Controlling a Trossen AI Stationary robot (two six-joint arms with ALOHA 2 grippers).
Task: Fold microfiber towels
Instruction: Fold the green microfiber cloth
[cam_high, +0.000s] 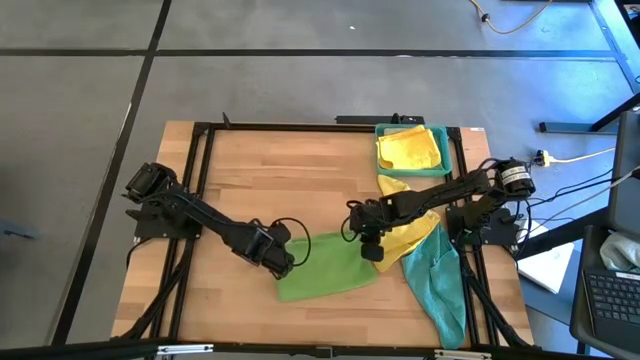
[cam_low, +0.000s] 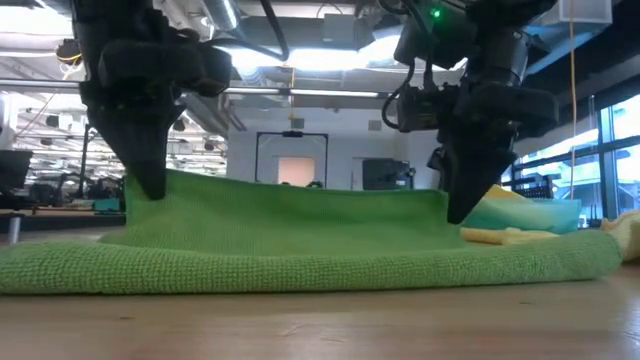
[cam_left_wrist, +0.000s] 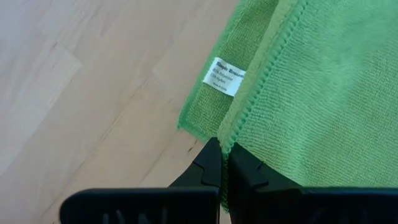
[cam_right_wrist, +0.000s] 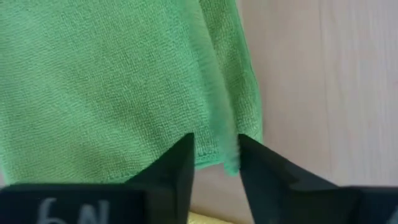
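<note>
A bright green microfiber towel (cam_high: 325, 268) lies on the wooden table near its front edge, doubled over on itself. Its lower layer rests flat. The upper layer's edge (cam_low: 300, 195) is raised between my two grippers. My left gripper (cam_left_wrist: 222, 155) is shut on the towel's left corner, beside a white label (cam_left_wrist: 224, 78). My right gripper (cam_right_wrist: 216, 152) stands over the towel's right corner with its fingers apart and the cloth's edge (cam_right_wrist: 231, 155) in the gap. My left gripper pinches the hemmed edge of the towel's upper layer (cam_left_wrist: 239, 134) between its two fingertips, close to the corner. The fingers come steeply from above. That edge is held up off the lower layer, which lies on the table. My right gripper's fingers (cam_right_wrist: 180, 158) flank the towel's right edge from above; whether they touch the cloth I cannot tell.
A yellow towel (cam_high: 410, 238) and a teal towel (cam_high: 440, 285) lie spread under and beside my right arm, the teal one reaching the front right corner. A teal tray (cam_high: 455, 150) at the back right holds a folded yellow towel (cam_high: 408, 148). Bare wood (cam_high: 280, 180) lies behind the green towel.
</note>
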